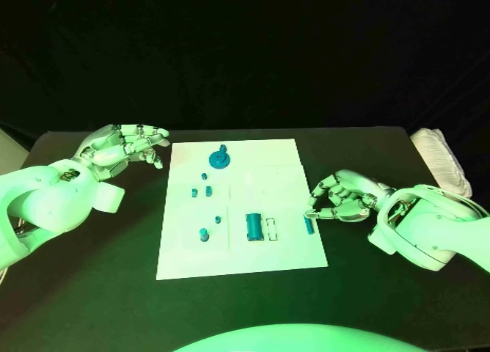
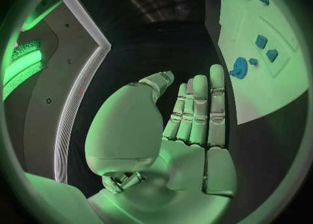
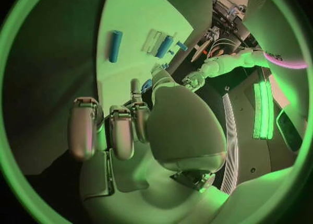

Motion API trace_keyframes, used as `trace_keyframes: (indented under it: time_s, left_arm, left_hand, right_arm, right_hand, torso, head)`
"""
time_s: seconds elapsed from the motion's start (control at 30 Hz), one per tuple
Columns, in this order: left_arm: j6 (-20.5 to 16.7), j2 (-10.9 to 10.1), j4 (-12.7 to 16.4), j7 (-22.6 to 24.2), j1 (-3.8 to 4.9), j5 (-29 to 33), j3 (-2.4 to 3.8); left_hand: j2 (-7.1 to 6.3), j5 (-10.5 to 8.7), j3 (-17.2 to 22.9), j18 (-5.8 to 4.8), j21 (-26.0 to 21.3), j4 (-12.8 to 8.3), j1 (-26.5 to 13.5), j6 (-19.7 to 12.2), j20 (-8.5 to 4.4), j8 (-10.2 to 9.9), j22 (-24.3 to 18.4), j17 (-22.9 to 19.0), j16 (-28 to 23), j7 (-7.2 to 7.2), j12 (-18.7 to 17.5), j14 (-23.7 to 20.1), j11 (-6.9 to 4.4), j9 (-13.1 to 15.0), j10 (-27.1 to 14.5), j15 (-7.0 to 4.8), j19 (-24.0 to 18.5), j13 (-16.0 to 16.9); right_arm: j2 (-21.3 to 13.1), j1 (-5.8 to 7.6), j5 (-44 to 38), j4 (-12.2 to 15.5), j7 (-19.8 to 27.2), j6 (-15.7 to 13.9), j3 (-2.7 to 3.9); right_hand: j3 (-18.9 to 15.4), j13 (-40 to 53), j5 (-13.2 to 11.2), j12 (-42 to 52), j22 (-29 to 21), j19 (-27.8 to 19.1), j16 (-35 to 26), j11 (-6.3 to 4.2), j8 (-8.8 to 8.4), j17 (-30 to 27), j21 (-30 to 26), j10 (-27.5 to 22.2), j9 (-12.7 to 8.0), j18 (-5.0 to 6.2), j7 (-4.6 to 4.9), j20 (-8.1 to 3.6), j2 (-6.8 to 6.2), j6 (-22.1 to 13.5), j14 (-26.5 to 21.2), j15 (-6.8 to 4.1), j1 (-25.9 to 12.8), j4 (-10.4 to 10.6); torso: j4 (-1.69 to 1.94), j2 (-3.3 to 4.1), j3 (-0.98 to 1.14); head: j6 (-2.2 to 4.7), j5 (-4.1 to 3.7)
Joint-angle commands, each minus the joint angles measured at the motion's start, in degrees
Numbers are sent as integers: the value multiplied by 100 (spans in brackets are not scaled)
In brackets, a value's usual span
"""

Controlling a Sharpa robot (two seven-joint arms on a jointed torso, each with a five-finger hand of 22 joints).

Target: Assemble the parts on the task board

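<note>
The white task board [image 1: 245,209] lies in the middle of the black table [image 1: 97,279], and every place below is given from it. On the board's far part sits a blue gear-shaped part [image 1: 221,158]. Nearer the middle stand several small blue parts [image 1: 202,192], and toward the near edge lie a larger blue block [image 1: 252,226] and an empty outline just beside it. A slim blue rod [image 1: 309,225] lies at the board's right edge.

The left robot hand [image 1: 127,150] hovers off the board's far left corner, holding nothing; in the left wrist view its fingers [image 2: 199,112] lie straight and close together, with the thumb apart.

The right robot hand [image 1: 342,198] sits just off the board's right edge, close to the slim blue rod, fingers curled inward. Whether a fingertip touches the rod cannot be told; nothing is seen in its grasp.

A pale ribbed object [image 1: 444,161] rests at the table's far right corner, well apart from the board. No readable writing or labels appear on the board or parts.
</note>
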Motion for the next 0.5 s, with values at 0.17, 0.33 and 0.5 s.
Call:
trace_keyframes:
  time_s: [0.17,0.33,0.5]
  left_arm:
    - [112,-8,36,153,-14,25,2]
    - [117,-11,36,153,-18,25,2]
    - [125,-14,37,149,-21,25,2]
  left_hand:
    - [30,15,-2,79,-30,34,21,-43,23,24,-8,7,31,16,17,-38,10,-6,-30,-2,2,-9]
    - [30,15,-2,79,-30,34,21,-43,23,24,-8,7,31,16,17,-38,10,-6,-30,-2,2,-9]
    - [30,15,-2,79,-30,34,21,-43,23,24,-8,7,31,16,17,-38,10,-6,-30,-2,2,-9]
  right_arm:
    - [-98,-71,-1318,84,-751,-126,-8]
    - [-82,-134,-1578,98,-995,-127,-11]
    - [29,-243,-1781,56,-1241,-74,-17]
  right_hand:
    - [-67,1078,-53,-30,1013,330,-19,34,-15,1358,-31,207,6,-14,-13,45,-141,82,559,29,-57,51]
    - [-109,1076,-55,-32,1020,335,-20,9,19,1358,-19,208,25,-15,-46,38,-164,191,559,10,-137,60]
    - [-138,1073,-69,-37,1018,335,-23,-10,41,1354,-28,207,37,-13,-67,28,-167,250,558,-5,-206,66]
  torso:
    - [9,7,-5]
    - [14,9,-4]
    - [15,11,-5]
  head:
    - [1,-72]
    - [-1,-88]
    - [-8,-84]
